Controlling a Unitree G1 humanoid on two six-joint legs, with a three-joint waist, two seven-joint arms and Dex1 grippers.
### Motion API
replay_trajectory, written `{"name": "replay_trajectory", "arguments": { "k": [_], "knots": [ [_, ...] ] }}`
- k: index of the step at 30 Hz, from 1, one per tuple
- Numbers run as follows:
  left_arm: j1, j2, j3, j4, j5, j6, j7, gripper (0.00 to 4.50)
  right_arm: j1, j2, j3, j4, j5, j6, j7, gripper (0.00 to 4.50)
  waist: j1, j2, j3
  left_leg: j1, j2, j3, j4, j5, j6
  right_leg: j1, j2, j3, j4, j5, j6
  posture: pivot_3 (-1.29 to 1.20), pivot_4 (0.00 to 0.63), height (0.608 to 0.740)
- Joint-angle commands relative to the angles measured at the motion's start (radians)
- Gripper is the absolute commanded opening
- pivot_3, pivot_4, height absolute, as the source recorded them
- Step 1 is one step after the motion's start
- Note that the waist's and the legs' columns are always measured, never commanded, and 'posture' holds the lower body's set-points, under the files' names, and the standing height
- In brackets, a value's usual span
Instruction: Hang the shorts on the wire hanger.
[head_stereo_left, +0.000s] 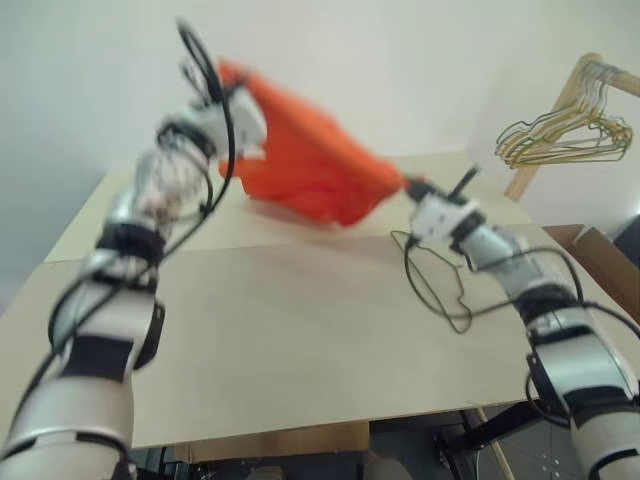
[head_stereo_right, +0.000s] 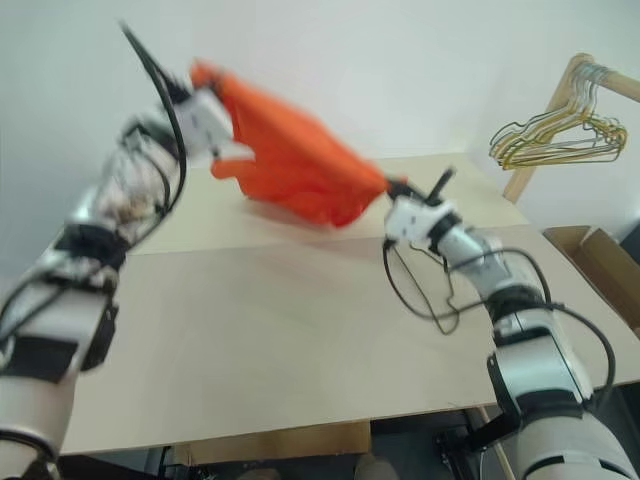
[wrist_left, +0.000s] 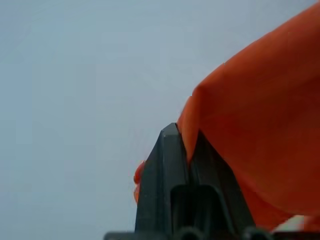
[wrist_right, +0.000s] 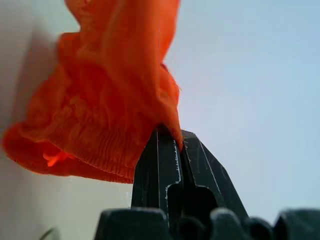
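Plain white wall behind, and a pale wooden bench (head_stereo_left: 300, 340) made of two boards butted together takes up most of the head views.

Over on the left, the left tool (wrist_left: 186, 145) is raised high above the bench's far side. Its fingers are pressed together on one edge of the shorts (head_stereo_left: 310, 160); in the left wrist view you can see the orange cloth pinched right between the black fingers (wrist_left: 160, 170).

From there the shorts stretch across in the air, sloping down toward the right, clear of the bench top. They're bunched and a bit twisted, with the gathered waistband showing in the right wrist view, hanging off to one side of the fingers.

The right tool (wrist_right: 180, 142) sits lower, roughly level, and it's clamped shut on the other end of the shorts, with a corner of cloth nipped at the fingertips. So both tools hold the shorts strung between them.

Just beneath the right wrist, the hanger (head_stereo_left: 435, 285) lies flat on the bench, thin dark wire, partly hidden by the arm and mixed in with the arm's black cables, so its exact outline is hard to make out.

Far right, a bunch of wire hangers (head_stereo_left: 570, 135) hangs from a wooden rack (head_stereo_left: 560, 110), well apart from everything else. A cardboard box (head_stereo_left: 605, 260) sits below it, past the bench edge.
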Motion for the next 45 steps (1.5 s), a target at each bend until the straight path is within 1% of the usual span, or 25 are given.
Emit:
{"name": "replay_trajectory", "arguments": {
  "k": [1,3,5,6,7,10,11,12,14,16,18,21,24,27,30,31,36,37,39,41,43,44,45],
  "knots": [
    [0.297,0.152,0.041,-0.511,-0.187,0.211,-0.269,0.00,0.053,-0.017,0.013,-0.106,0.076,-0.071,0.138,0.09,-0.048,0.000,0.000,-0.003,0.000,0.000,-0.001,0.000,0.000,-0.003,0.000,0.001,0.000,0.000,0.000,-0.03,0.000,0.740],
    [0.440,0.246,0.081,-0.671,-0.253,0.291,-0.382,0.00,0.089,-0.015,0.022,-0.139,0.108,-0.077,0.208,0.09,-0.067,-0.001,0.000,-0.004,0.002,-0.001,0.000,-0.001,-0.001,-0.003,0.001,0.002,-0.002,0.000,0.000,-0.03,0.000,0.740],
    [0.526,0.330,0.131,-0.773,-0.311,0.378,-0.468,0.00,0.117,-0.011,0.027,-0.174,0.155,-0.081,0.274,0.09,-0.071,-0.001,0.000,-0.003,0.002,-0.001,0.001,-0.001,0.000,-0.001,0.001,0.001,-0.006,0.000,0.000,-0.02,0.000,0.740],
    [0.553,0.365,0.150,-0.804,-0.336,0.406,-0.504,0.00,0.128,-0.010,0.024,-0.193,0.170,-0.072,0.297,0.09,-0.066,-0.001,0.001,0.001,0.001,-0.003,0.001,-0.002,0.002,0.004,0.001,0.000,-0.008,0.001,0.001,-0.01,0.000,0.740],
    [0.583,0.401,0.176,-0.823,-0.361,0.402,-0.550,0.00,0.138,-0.007,0.023,-0.209,0.192,-0.061,0.327,0.09,-0.060,-0.001,0.001,0.007,0.001,-0.003,0.001,-0.005,0.007,0.010,0.001,-0.001,-0.010,0.001,0.001,-0.01,0.000,0.740],
    [0.697,0.527,0.278,-0.868,-0.437,0.402,-0.711,0.00,0.170,0.000,0.021,-0.259,0.235,-0.049,0.388,0.09,-0.037,0.004,0.005,0.044,0.003,-0.003,-0.007,-0.012,0.017,0.048,0.005,-0.003,-0.018,0.000,-0.001,-0.01,0.000,0.740],
    [0.747,0.569,0.316,-0.874,-0.459,0.373,-0.780,0.00,0.184,0.000,0.023,-0.279,0.247,-0.038,0.409,0.09,-0.029,0.004,0.006,0.055,0.005,-0.003,-0.012,-0.013,0.019,0.057,0.006,-0.004,-0.021,-0.002,-0.002,-0.01,0.000,0.740],
    [0.790,0.597,0.349,-0.879,-0.475,0.348,-0.833,0.00,0.196,0.000,0.024,-0.297,0.255,-0.026,0.426,0.09,-0.021,0.005,0.007,0.062,0.007,-0.003,-0.014,-0.015,0.021,0.066,0.008,-0.005,-0.025,-0.002,-0.003,-0.01,0.000,0.740],
    [0.895,0.638,0.426,-0.904,-0.514,0.331,-0.936,0.00,0.224,-0.008,0.037,-0.326,0.255,-0.020,0.465,0.09,-0.004,0.005,0.007,0.065,0.012,-0.003,-0.015,-0.016,0.020,0.067,0.013,-0.005,-0.026,-0.003,-0.006,-0.01,0.002,0.740],
    [0.987,0.647,0.488,-0.940,-0.546,0.334,-1.013,0.00,0.256,-0.023,0.054,-0.354,0.256,-0.024,0.515,0.09,0.013,0.005,0.007,0.062,0.014,-0.003,-0.015,-0.017,0.019,0.064,0.014,-0.005,-0.026,-0.003,-0.007,-0.01,0.003,0.740],
    [1.051,0.638,0.524,-0.974,-0.542,0.336,-1.043,0.00,0.286,-0.038,0.062,-0.379,0.251,-0.020,0.553,0.09,0.028,0.005,0.007,0.059,0.014,-0.003,-0.014,-0.017,0.019,0.060,0.014,-0.005,-0.026,-0.003,-0.008,-0.01,0.004,0.740],
    [1.107,0.606,0.522,-1.031,-0.521,0.357,-1.030,0.00,0.326,-0.081,0.067,-0.400,0.242,-0.021,0.603,0.09,0.045,0.006,0.007,0.057,0.014,-0.002,-0.013,-0.017,0.019,0.060,0.013,-0.005,-0.025,-0.002,-0.008,-0.01,0.006,0.740],
    [1.142,0.575,0.517,-1.011,-0.501,0.352,-1.030,0.00,0.352,-0.130,0.054,-0.406,0.216,-0.040,0.617,0.09,0.058,0.006,0.007,0.057,0.014,0.000,-0.012,-0.017,0.019,0.060,0.013,-0.004,-0.025,-0.002,-0.008,-0.02,0.009,0.740],
    [1.171,0.533,0.499,-0.940,-0.448,0.266,-1.029,0.00,0.364,-0.175,0.029,-0.406,0.170,-0.064,0.589,0.09,0.060,0.007,0.008,0.058,0.015,0.000,-0.012,-0.017,0.019,0.060,0.015,-0.004,-0.025,-0.002,-0.009,-0.03,0.012,0.740],
    [1.236,0.493,0.492,-0.892,-0.408,0.183,-1.027,0.00,0.371,-0.213,0.002,-0.410,0.090,-0.085,0.527,0.09,0.056,0.007,0.008,0.058,0.016,0.000,-0.012,-0.017,0.018,0.059,0.015,-0.003,-0.026,-0.001,-0.010,-0.05,0.015,0.740],
    [1.262,0.481,0.489,-0.884,-0.394,0.155,-1.025,0.00,0.379,-0.221,0.000,-0.417,0.089,-0.087,0.520,0.09,0.055,0.007,0.008,0.057,0.016,0.001,-0.012,-0.017,0.018,0.059,0.015,-0.003,-0.026,-0.001,-0.010,-0.06,0.017,0.740],
    [1.340,0.451,0.463,-0.861,-0.344,0.092,-0.992,0.00,0.436,-0.250,-0.020,-0.484,0.030,-0.084,0.444,0.09,0.060,0.006,0.009,0.056,0.017,0.001,-0.012,-0.017,0.018,0.057,0.014,-0.003,-0.026,-0.001,-0.011,-0.09,0.021,0.740],
    [1.342,0.451,0.458,-0.860,-0.342,0.085,-0.989,0.34,0.456,-0.254,-0.024,-0.508,0.038,-0.069,0.438,0.00,0.060,0.006,0.009,0.056,0.016,0.001,-0.012,-0.017,0.018,0.058,0.014,-0.003,-0.026,-0.001,-0.011,-0.09,0.020,0.740],
    [1.340,0.458,0.446,-0.848,-0.346,0.069,-0.997,0.62,0.500,-0.266,-0.030,-0.569,0.066,-0.034,0.441,0.49,0.061,0.007,0.010,0.056,0.016,0.001,-0.012,-0.017,0.018,0.058,0.014,-0.003,-0.026,-0.001,-0.011,-0.09,0.018,0.740],
    [1.324,0.456,0.443,-0.824,-0.334,0.042,-0.992,1.24,0.540,-0.279,-0.041,-0.622,0.085,-0.007,0.446,1.07,0.061,0.007,0.010,0.056,0.016,0.002,-0.012,-0.017,0.018,0.059,0.014,-0.003,-0.026,-0.001,-0.011,-0.09,0.017,0.740],
    [1.285,0.438,0.447,-0.782,-0.327,0.006,-0.970,1.91,0.595,-0.310,-0.061,-0.689,0.120,0.022,0.462,1.76,0.059,0.006,0.010,0.057,0.017,0.002,-0.012,-0.017,0.018,0.059,0.015,-0.003,-0.026,-0.001,-0.011,-0.08,0.013,0.740],
    [1.258,0.431,0.451,-0.757,-0.332,-0.008,-0.961,2.21,0.638,-0.335,-0.076,-0.741,0.168,0.061,0.483,2.11,0.059,0.006,0.010,0.057,0.018,0.002,-0.012,-0.017,0.018,0.059,0.016,-0.004,-0.026,-0.001,-0.011,-0.08,0.012,0.740],
    [1.236,0.428,0.453,-0.739,-0.337,-0.012,-0.956,2.22,0.677,-0.360,-0.090,-0.791,0.217,0.098,0.504,2.46,0.059,0.007,0.010,0.057,0.018,0.002,-0.012,-0.017,0.019,0.059,0.016,-0.004,-0.026,-0.001,-0.011,-0.07,0.010,0.740]
  ]
}}
